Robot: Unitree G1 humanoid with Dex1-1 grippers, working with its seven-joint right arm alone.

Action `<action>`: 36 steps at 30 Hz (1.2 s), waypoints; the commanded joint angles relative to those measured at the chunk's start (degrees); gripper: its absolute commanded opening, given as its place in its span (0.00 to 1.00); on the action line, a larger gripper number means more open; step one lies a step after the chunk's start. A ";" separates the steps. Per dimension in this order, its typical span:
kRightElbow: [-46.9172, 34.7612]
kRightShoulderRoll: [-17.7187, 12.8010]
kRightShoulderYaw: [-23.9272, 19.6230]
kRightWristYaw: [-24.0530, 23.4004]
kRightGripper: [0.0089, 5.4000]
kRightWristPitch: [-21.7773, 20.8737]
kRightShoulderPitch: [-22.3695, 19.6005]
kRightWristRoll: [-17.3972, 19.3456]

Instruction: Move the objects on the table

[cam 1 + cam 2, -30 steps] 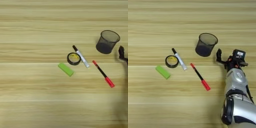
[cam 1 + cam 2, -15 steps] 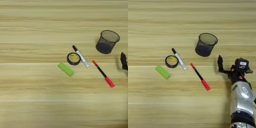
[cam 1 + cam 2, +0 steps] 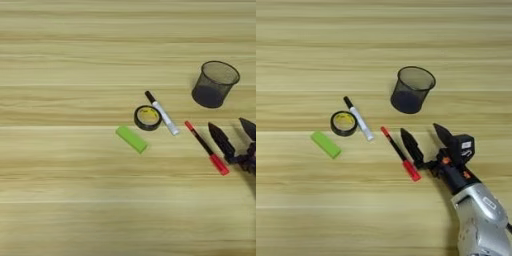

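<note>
Right of the red-and-black pen (image 3: pixel 400 153), the gripper (image 3: pixel 426 134) has swung in, fingers apart, lining up a grab.

Two head cameras, both looking steeply down at table (image 3: pixel 60 210); wood fills each frame, no table edge visible. Moderately close.

Left eye view reaches further left: cup (image 3: pixel 214 84) near its right edge, gripper (image 3: pixel 234 129) cut off at right edge, arm out of frame.

Right eye view reaches further right: same cup (image 3: pixel 412 90) near centre, whole gripper (image 3: pixel 425 134) and silver forearm (image 3: pixel 483 222) showing at lower right.

Shared: cup, pen (image 3: pixel 401 154), marker (image 3: pixel 359 118), tape roll (image 3: pixel 344 123), green block (image 3: pixel 325 144).
</note>
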 commanded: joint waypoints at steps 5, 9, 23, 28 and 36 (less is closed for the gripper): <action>-9.78 -2.68 5.27 -1.48 1.00 -1.50 3.10 -9.28; -10.15 -2.71 5.20 -2.97 1.00 -0.91 3.75 -11.18; -8.09 -3.05 2.91 -5.47 1.00 1.38 5.53 -11.32; -6.76 -3.10 3.19 -5.10 1.00 1.71 5.21 -11.74; -6.30 -3.63 4.76 -5.03 0.92 0.81 5.49 -14.36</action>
